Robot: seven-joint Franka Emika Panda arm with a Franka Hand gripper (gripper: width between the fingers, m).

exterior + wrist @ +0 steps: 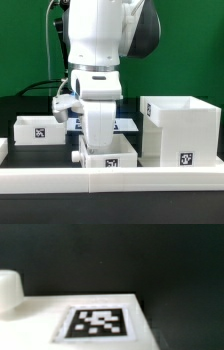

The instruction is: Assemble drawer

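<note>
The large boxy white casing [180, 130] stands at the exterior view's right, its tag facing front. One shallow tray [40, 128] with a tag lies at the left. A second tray [110, 156] lies at the front centre, with a small knob [78, 155] on its left side. My gripper [100, 142] hangs straight down into this centre tray, and the tray's front wall hides its fingertips. The wrist view shows a white surface of the tray [40, 308] very close, with its black-and-white tag [98, 322] and a rounded white part [8, 291] beside it. No fingers show there.
A low white rail [110, 180] runs along the table's front edge, just in front of the centre tray. The marker board [128, 125] lies behind the arm, between the left tray and the casing. The table top is black.
</note>
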